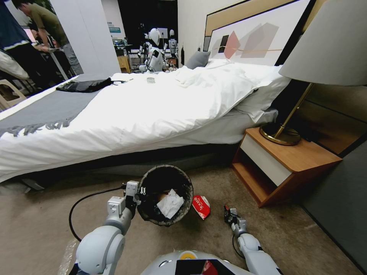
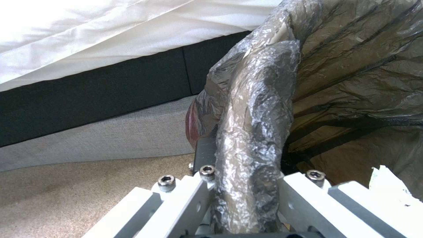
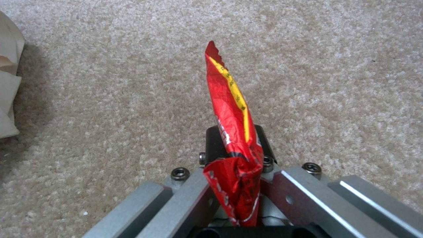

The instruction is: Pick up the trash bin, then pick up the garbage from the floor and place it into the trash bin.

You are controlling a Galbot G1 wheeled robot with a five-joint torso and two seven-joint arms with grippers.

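The left gripper [image 1: 140, 191] was clamped on the rim of the trash bin [image 1: 165, 194], holding it tilted above the carpet [image 1: 38, 221] in front of the bed [image 1: 126, 110]. In the left wrist view the fingers [image 2: 198, 198] stood on either side of the rim, pressed against the crinkled bag liner [image 2: 260, 132] that was folded over it. The mouth of the bin faced up toward the head camera, and a white tissue wad [image 1: 170, 204] lay inside against the liner, along with some darker scraps that were too dim to name.

The right gripper [image 1: 229, 215] sat low over the carpet to the right of the bin and apart from it, near the wooden nightstand [image 1: 283, 164] that carried a lamp [image 1: 298, 114]. Its fingers [image 3: 282, 191] were shut on a red snack wrapper [image 3: 231, 132] with a yellow stripe; the wrapper stuck out from between them, edge-on over the carpet. In the head view that wrapper was hard to make out, showing as perhaps a small red fleck at the fingertips.

A crushed red-and-white packet [image 1: 201, 206] lay on the carpet between the bin and the right gripper, just beside the bin's wall and nearer to it than to the gripper. A pale crumpled paper piece [image 3: 9, 79] lay at the edge of the right wrist view, well apart from the held wrapper.
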